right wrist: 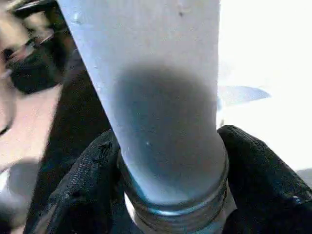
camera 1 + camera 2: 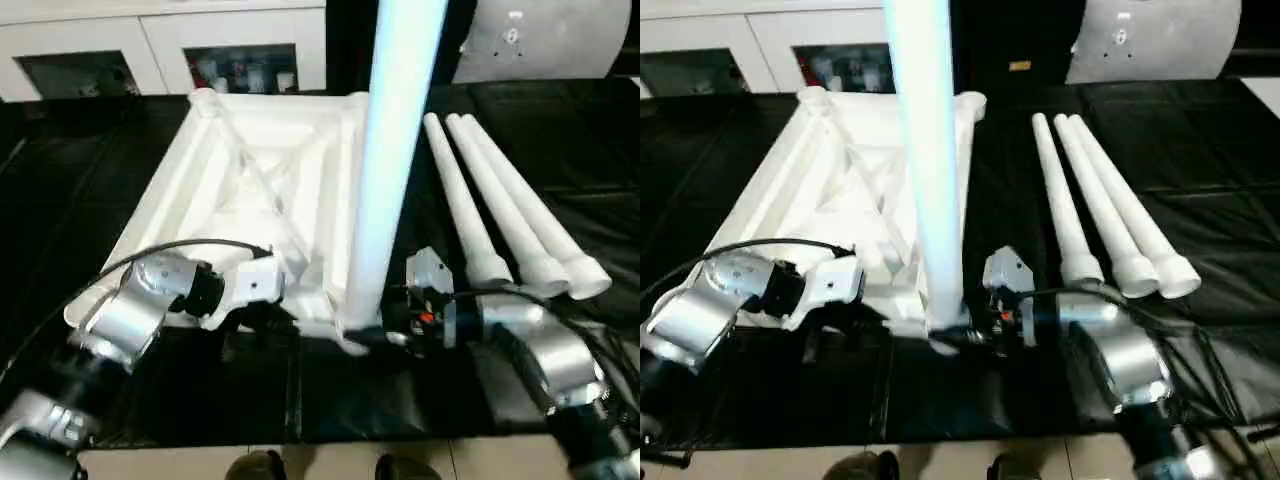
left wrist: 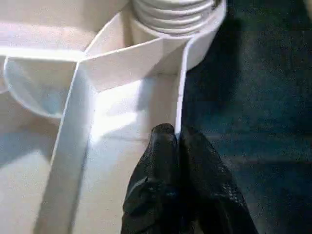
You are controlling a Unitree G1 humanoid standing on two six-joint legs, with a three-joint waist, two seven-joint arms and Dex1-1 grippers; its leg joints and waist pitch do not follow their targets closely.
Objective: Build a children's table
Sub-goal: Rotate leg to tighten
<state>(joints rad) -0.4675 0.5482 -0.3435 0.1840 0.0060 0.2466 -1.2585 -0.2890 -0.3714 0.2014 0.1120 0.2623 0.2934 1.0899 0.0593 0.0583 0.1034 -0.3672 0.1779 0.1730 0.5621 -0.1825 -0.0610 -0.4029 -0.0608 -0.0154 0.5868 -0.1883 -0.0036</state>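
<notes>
Leg in hand: our right gripper (image 1: pixel 168 195) has its two black fingers closed round the thick threaded base of the upright leg (image 2: pixel 395 150), which stands in the table top's corner socket nearest us.
Long axis: that leg runs straight up toward 12 o'clock in the head view, square to the top.
Table top: the white table top (image 2: pixel 200 190) lies upside down on the black mat (image 2: pixel 80 170), ribs up, ahead of both arms.
Bracing hand: our left gripper (image 3: pixel 176 139) is pinched shut on the thin raised rim beside that same socket.
Nearer arm: we judge the right is the one placed to turn the leg; the left only steadies.
Spare legs: three loose legs (image 2: pixel 500 205) lie side by side at 2 o'clock, well apart from the top.
Obstacles: we see nothing between fingers and socket.
</notes>
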